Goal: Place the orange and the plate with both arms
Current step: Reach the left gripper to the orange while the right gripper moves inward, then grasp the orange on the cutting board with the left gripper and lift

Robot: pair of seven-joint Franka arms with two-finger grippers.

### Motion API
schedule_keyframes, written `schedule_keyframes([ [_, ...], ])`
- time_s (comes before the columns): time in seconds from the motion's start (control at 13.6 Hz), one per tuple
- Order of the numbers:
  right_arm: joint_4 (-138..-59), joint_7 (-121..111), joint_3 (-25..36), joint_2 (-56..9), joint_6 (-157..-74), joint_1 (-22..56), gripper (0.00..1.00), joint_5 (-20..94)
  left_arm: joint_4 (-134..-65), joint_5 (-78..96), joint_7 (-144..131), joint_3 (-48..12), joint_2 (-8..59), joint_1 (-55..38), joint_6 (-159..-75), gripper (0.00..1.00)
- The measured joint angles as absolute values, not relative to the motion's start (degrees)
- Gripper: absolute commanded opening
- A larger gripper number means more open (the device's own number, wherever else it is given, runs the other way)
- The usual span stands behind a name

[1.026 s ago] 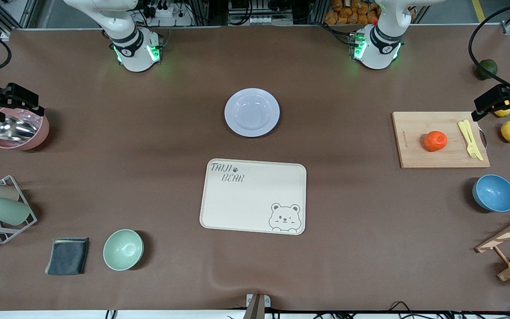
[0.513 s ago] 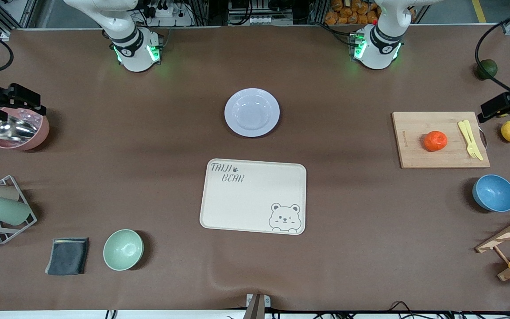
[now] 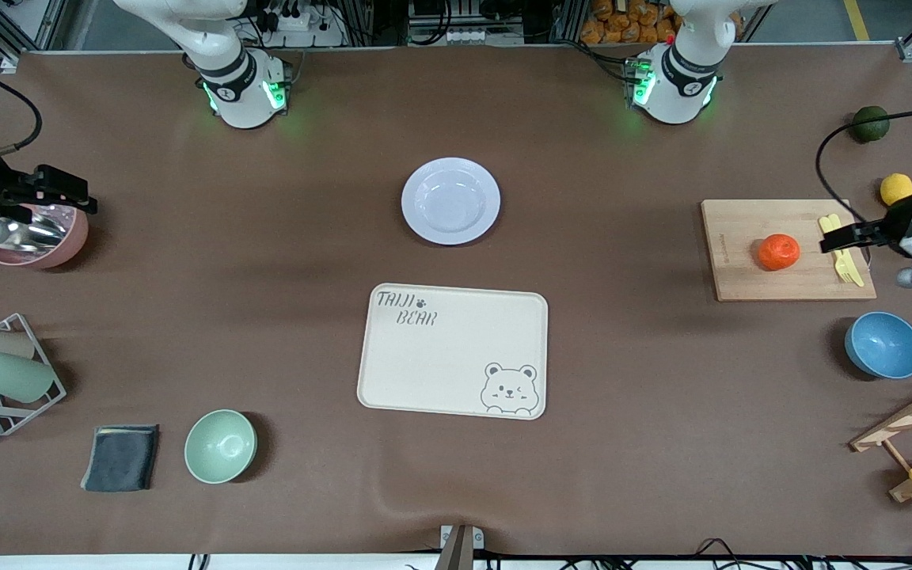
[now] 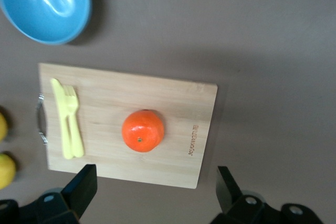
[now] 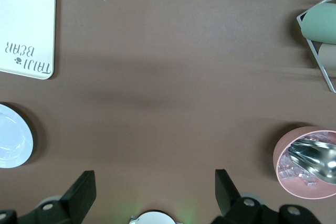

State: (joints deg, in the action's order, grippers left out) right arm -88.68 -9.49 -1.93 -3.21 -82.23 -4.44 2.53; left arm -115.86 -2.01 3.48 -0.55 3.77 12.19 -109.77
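Orange [image 3: 778,252]: sat on the board [image 3: 741,273], beside a yellow fork [image 3: 841,247]. Plate [image 3: 450,200]: lay on the table between the arm bases, farther from the front camera than the tray [image 3: 453,350]. Left gripper [image 4: 156,191]: hung over the board's edge near the fork, jaws wide apart, holding nothing. Right gripper [image 5: 155,192]: hung high over bare table, to one side of the pink bowl [image 3: 36,237], jaws wide apart, empty.
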Motion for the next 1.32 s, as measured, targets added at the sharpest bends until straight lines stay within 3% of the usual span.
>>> schedule_keyframes([
  [0.44,-94.1,-9.3,-1.6,-4.1,-82.6,-4.9,1.00,9.0,-132.2,-2.7,3.5,-0.5,6.2,14.0,-128.3,1.00],
  [1.32,-100.6,-9.2,-1.6,-12.8,-86.8,-5.2,1.00,25.7,-133.4,-8.4,3.5,-0.7,11.5,17.4,-133.6,1.00],
])
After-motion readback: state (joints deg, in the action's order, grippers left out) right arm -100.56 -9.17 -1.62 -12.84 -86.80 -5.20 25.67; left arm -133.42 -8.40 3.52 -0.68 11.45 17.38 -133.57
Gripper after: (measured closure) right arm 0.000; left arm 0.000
